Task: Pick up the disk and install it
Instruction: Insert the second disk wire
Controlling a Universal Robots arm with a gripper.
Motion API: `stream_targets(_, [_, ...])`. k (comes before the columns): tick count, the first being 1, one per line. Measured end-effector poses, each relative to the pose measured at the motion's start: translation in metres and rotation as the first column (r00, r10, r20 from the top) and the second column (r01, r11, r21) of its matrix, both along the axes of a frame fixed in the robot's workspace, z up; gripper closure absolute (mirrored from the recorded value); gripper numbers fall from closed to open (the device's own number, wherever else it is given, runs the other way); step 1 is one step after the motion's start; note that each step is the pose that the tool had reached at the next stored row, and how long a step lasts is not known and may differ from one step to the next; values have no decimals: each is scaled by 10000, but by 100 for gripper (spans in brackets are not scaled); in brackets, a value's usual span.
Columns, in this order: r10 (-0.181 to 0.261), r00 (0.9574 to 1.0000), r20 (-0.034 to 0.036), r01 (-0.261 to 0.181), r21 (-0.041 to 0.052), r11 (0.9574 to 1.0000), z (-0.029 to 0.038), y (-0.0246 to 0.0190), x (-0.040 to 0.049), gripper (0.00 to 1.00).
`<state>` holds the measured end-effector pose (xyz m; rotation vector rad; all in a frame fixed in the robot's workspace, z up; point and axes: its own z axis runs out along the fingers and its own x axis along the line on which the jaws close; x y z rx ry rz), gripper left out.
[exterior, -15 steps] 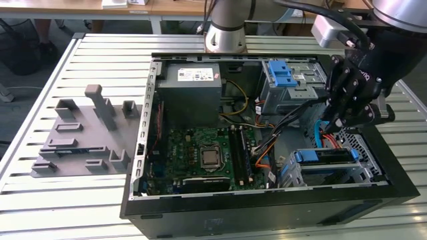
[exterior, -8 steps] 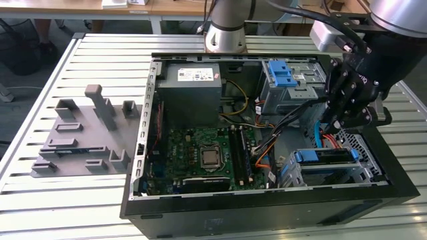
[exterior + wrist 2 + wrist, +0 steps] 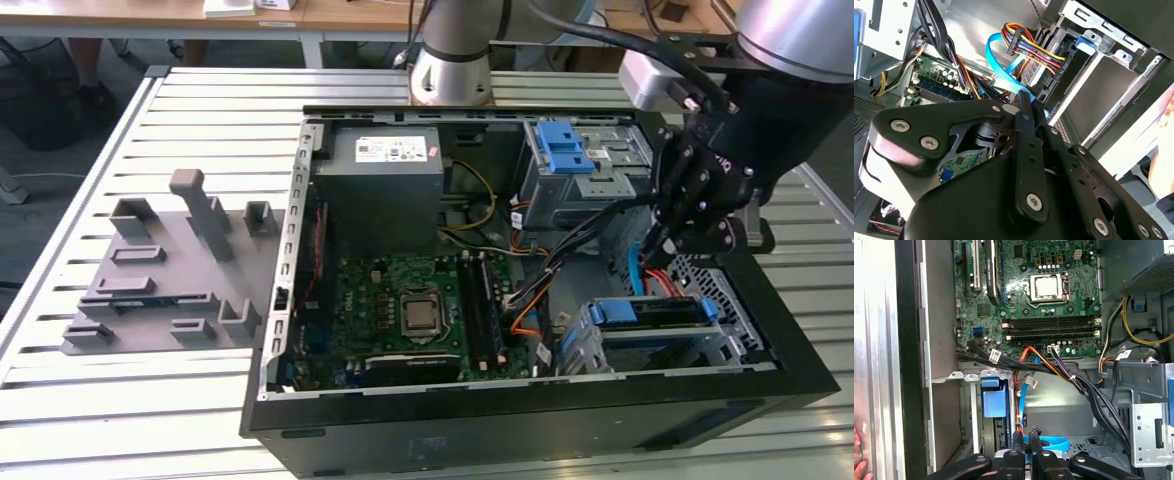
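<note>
The disk, edged by its blue carrier frame, sits in the lower drive cage at the near right corner of the open computer case. In the first wrist view its blue carrier end shows edge-on in the cage slot. My gripper hangs just above that cage among the cables. Its fingers are shut, most likely on a cable, in both wrist views. A light blue data cable loops right behind the fingertips.
A grey power-supply box and the green motherboard fill the case's left half. A bare blue latch tops the upper cage. Cable bundles cross the middle. A grey fixture lies left of the case. A person's hand is beside the case.
</note>
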<state>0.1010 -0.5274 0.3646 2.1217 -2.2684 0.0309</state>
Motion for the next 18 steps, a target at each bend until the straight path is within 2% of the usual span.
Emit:
stream_targets(4, [0,10000,-1,0,49,10000,-36,-41,0,84])
stream_targets(7, [0,10000,0,0,145,9999,-68,-88,0,84])
stream_targets(9, [0,10000,0,0,289,9996,-82,-109,0,84])
stream_targets(12, [0,10000,1,0,572,9984,-98,-133,0,84])
stream_targets(13, [0,10000,3,0,635,9980,-106,-144,0,84])
stream_targets(18, [26,10000,77,-31,649,9979,-151,-220,-9,84])
